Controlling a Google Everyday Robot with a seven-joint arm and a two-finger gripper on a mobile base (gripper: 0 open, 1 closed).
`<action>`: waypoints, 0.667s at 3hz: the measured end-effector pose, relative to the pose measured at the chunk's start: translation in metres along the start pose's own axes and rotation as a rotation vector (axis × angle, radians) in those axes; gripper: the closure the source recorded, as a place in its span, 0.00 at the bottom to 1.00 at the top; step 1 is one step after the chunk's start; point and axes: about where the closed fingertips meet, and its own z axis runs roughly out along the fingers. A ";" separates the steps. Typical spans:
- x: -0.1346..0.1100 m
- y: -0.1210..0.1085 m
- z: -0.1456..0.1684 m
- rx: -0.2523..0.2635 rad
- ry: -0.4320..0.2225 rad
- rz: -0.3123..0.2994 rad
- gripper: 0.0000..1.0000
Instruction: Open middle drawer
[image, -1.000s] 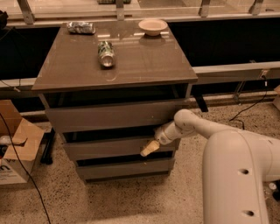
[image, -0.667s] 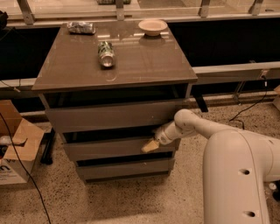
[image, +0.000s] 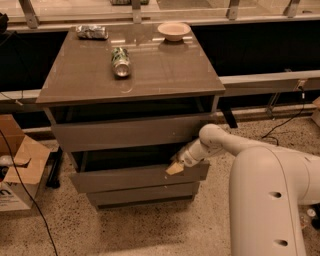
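The middle drawer (image: 125, 178) is the medium-height grey-brown front panel below the taller top panel. It stands a little out from the cabinet, with a dark gap above it. My gripper (image: 175, 167) is at the top edge of this panel near its right end, its tan tip touching the edge. The white arm (image: 220, 142) reaches in from the lower right. The inside of the drawer is hidden in shadow.
The top drawer (image: 125, 132) also stands slightly out, and the slim bottom drawer (image: 142, 194) sits below. A can (image: 120, 61), a crumpled bag (image: 91, 32) and a bowl (image: 174, 31) lie on the cabinet top. A cardboard box (image: 17, 172) and cables are on the floor at the left.
My gripper stays at the middle drawer's top edge and has barely shifted. The drawer front has come further out.
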 end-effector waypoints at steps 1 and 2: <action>0.000 0.000 0.000 0.000 0.000 0.000 0.35; 0.000 0.000 0.000 0.000 0.000 0.000 0.04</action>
